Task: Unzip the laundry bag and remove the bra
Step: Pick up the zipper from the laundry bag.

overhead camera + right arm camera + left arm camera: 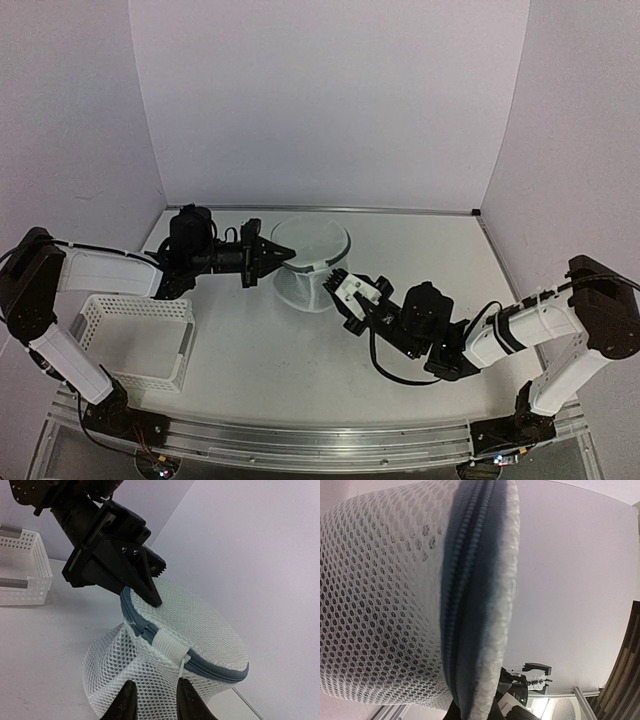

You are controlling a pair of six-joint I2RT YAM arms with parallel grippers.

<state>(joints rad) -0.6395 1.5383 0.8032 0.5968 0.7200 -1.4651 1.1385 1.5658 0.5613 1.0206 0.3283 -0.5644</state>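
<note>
Bag [312,262] mid-table, upright, zip [150,627] curving round top rim; white pull [171,647] just ahead of right fingers [125,702], part-spread, straddling its cord, not yet gripping. Left gripper [154,599] pinched shut on rim just left of pull. Right arm nearer pull.

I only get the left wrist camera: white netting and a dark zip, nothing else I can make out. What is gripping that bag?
Observer: The left gripper is shut on the top rim of the laundry bag, right at the zip.
Operator: And the other arm?
Observer: The right gripper hangs close to the bag's side, fingers apart, just below a white pull cord on the zip.
Operator: Anything else around?
Observer: A white lattice basket stands off to the left, apart from the bag.
</note>
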